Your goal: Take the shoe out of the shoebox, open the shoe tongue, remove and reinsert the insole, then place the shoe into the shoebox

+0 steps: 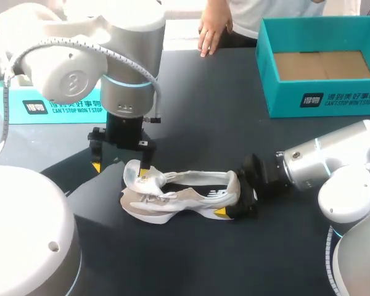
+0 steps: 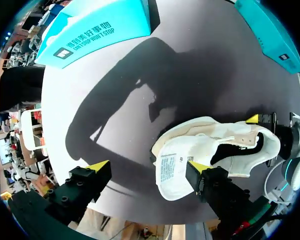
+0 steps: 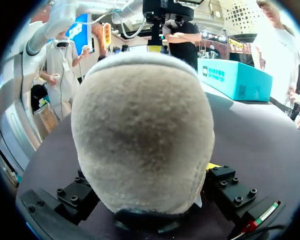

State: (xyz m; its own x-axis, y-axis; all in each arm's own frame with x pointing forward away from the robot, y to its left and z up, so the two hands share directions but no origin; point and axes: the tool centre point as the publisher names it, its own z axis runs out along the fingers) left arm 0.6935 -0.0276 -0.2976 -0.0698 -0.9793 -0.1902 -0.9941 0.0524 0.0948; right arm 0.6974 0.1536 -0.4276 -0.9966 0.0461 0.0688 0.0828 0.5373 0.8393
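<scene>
A white and beige shoe (image 1: 185, 194) lies on the dark table, toe toward my left arm. Its white tongue (image 2: 172, 170), with a printed label, is folded out. My left gripper (image 1: 121, 169) hangs open and wide over the toe end; one fingertip (image 2: 197, 167) sits just above the tongue and the other stands off over bare table. My right gripper (image 1: 234, 206) is at the heel. The beige heel (image 3: 142, 135) fills the gap between its two fingers, which press on it from both sides. The teal shoebox (image 1: 296, 102) stands open at the back right.
Another teal box lies at the back left, partly behind my left arm. A person's hand (image 1: 209, 31) rests on the far table edge. Bare table lies between the shoe and the shoebox.
</scene>
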